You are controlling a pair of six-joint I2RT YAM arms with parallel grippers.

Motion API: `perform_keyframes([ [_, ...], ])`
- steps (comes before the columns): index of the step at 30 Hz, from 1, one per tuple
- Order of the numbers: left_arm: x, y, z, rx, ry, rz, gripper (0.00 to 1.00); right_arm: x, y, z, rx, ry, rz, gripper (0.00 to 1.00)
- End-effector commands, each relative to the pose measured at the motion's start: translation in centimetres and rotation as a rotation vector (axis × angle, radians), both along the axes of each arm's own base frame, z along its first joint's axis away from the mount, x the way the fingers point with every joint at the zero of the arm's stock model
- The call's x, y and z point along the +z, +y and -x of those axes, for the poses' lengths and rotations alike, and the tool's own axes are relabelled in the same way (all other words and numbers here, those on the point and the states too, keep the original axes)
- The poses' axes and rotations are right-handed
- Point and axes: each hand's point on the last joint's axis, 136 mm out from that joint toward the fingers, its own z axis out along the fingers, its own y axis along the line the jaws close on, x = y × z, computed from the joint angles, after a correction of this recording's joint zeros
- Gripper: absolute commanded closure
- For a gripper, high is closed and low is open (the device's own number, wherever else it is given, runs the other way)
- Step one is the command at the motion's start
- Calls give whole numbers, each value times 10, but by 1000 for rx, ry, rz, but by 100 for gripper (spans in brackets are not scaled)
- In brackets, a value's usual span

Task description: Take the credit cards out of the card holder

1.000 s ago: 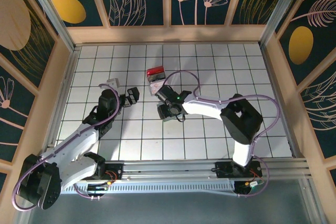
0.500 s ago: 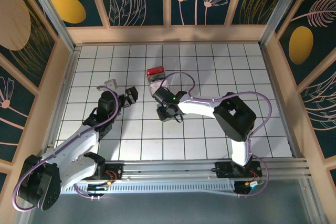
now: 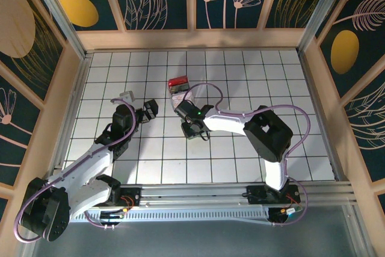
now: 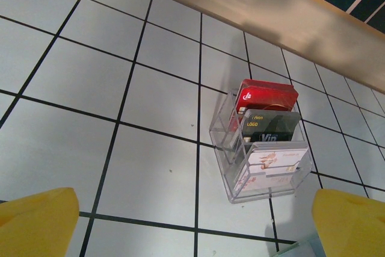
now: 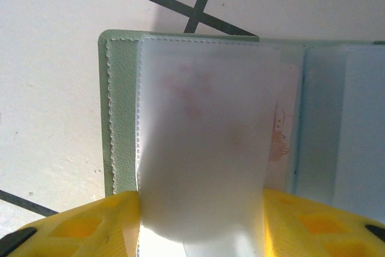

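Closest up, from the right wrist: yellow fingers (image 5: 78, 227) of the right gripper (image 5: 201, 233) low in the picture, one each side of a clear sleeve (image 5: 201, 148) in the card holder (image 5: 120, 118). Touch the sleeve's two long edges, jaws partly apart; cannot tell whether squeezing it or merely bracketing it. Lies open and flat on the white tiled floor (image 5: 48, 88), with a pale green leaf and stitched border on the left and a paler blue-grey leaf (image 5: 355, 130) to the right. Faint reddish print behind the sleeve, too blurred to read.

From above, gives the layout rather than the detail: right gripper pointing down at the tiles near the middle of the floor, arm bent back to its base at the near edge. Just to its left and apart from it, left gripper (image 3: 147, 111), jaws spread wide.

Farther out, from the left wrist: yellow fingertips (image 4: 36, 224) at the two bottom corners, wide apart over bare tile. Beyond them, a clear plastic stand (image 4: 224, 132) in three tiers: white patterned card (image 4: 271, 161) in front, dark card (image 4: 271, 126) behind it, red card (image 4: 267, 95) at the back. Reads from above merely as a small red-topped lump just beyond the right gripper. Farthest back, a wooden wall (image 4: 240, 7).
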Motion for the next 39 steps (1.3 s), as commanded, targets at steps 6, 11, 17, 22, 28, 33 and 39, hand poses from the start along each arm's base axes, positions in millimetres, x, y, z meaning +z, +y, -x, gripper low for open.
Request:
perform_keyframes([
  [6, 15, -1, -3, -9, -38, 9, 1, 9, 14, 11, 22, 42, -95, 51],
  [11, 22, -5, -3, -36, -49, 11, 1, 17, 27, 15, 42, 69, -181, 52],
  [17, 36, -16, -4, -97, -74, 23, 1, 25, 33, 14, 44, 76, -227, 52],
  [22, 39, -18, -4, -108, -80, 16, 1, 26, 17, 2, -5, 7, -145, 52],
  [28, 42, -14, -6, -92, -84, -4, 1, 32, 7, -9, -34, -51, -89, 50],
  [33, 45, -10, -7, -75, -89, -29, 1, 35, -3, -16, -61, -96, -36, 49],
  [39, 49, -7, -7, -64, -95, -47, 1, 39, -11, -23, -90, -135, -1, 49],
])
